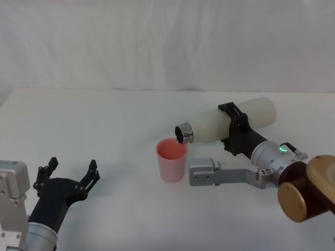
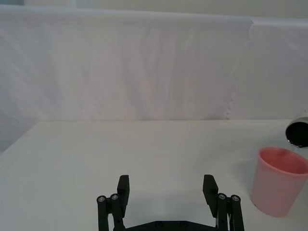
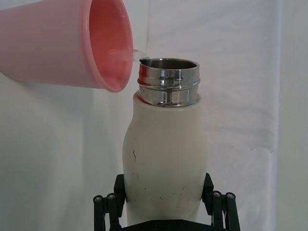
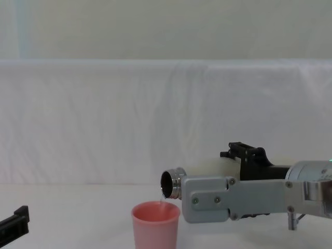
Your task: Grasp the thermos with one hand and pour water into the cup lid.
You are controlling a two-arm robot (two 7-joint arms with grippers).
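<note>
Clamped around the thermos [image 1: 230, 124], my right gripper [image 1: 236, 128] holds it tipped nearly level above the white table [image 1: 104, 120], steel neck just over the rim of the cup lid [image 1: 171, 159], where a thin stream of water falls in. Nearer me on the left, my left gripper [image 1: 70, 178] rests with fingers spread, well apart from the cup lid.

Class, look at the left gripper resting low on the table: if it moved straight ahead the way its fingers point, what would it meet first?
Probably nothing close: the left gripper, open, points across bare table toward the white backdrop. The pink cup stands off to the side of that line, though depth is hard to judge.
</note>
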